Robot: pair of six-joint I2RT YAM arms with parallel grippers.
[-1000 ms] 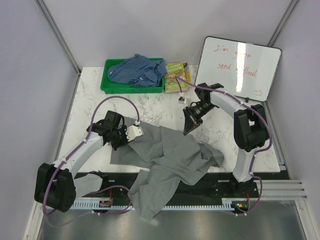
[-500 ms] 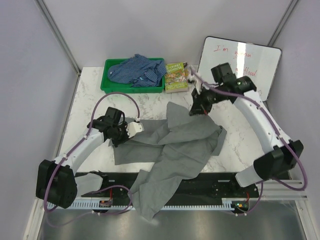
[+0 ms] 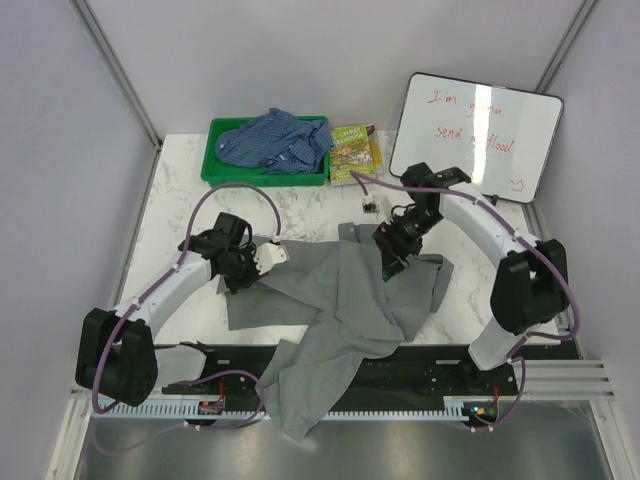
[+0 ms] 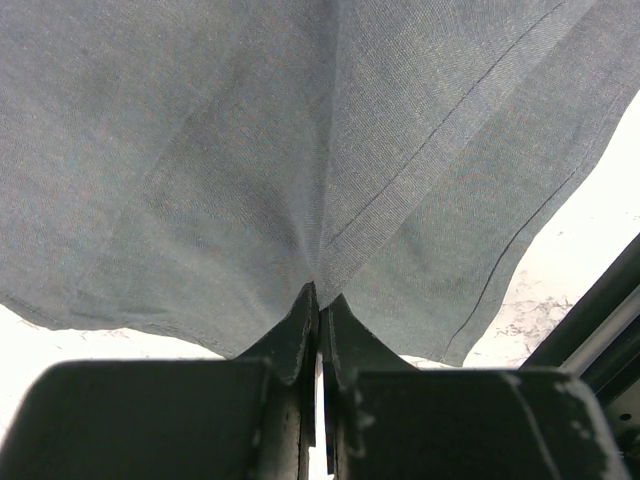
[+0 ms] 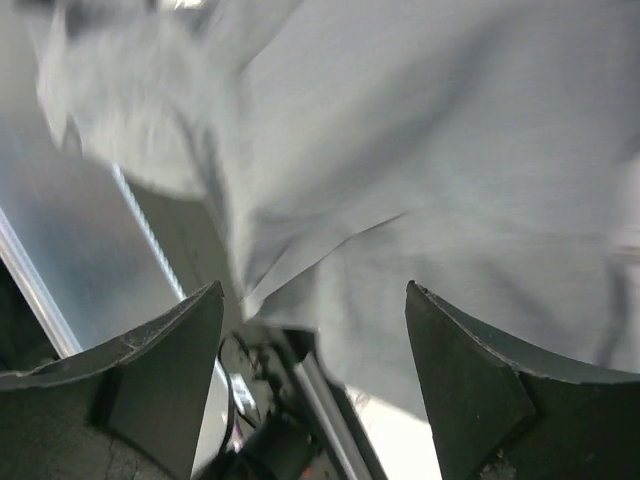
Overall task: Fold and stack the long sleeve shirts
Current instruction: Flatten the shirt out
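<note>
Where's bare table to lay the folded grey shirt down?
Bare table lies between the green bin and the grey shirt, and between the shirt's right edge and the whiteboard. The centre and near edge are crowded by cloth.

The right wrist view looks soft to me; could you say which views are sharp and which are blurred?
Right wrist: blurred, the grey shirt smeared, worst at upper left. Left wrist: sharp, weave and seams clear right up to the left tool pinching the cloth. Top: evenly lit and crisp, soft shadows only.
</note>
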